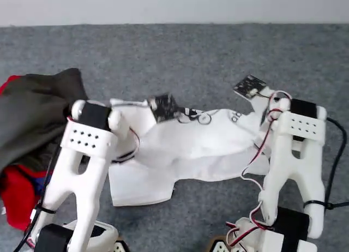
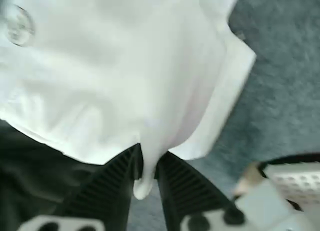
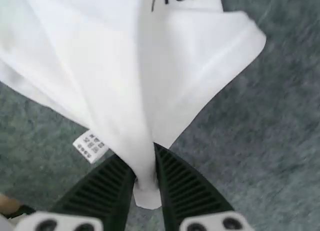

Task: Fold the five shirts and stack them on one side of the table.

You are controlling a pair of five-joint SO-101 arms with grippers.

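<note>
Grey bench (image 1: 174, 55) carries the white shirt (image 1: 202, 145), lying rumpled at its middle; our left hand (image 2: 146, 173) and our right hand (image 3: 146, 186) are each clamped on a fold of its cloth.

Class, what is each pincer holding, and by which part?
Both hold the white fabric shirt: left pincer and right pincer each pinch a bunched fold.
</note>
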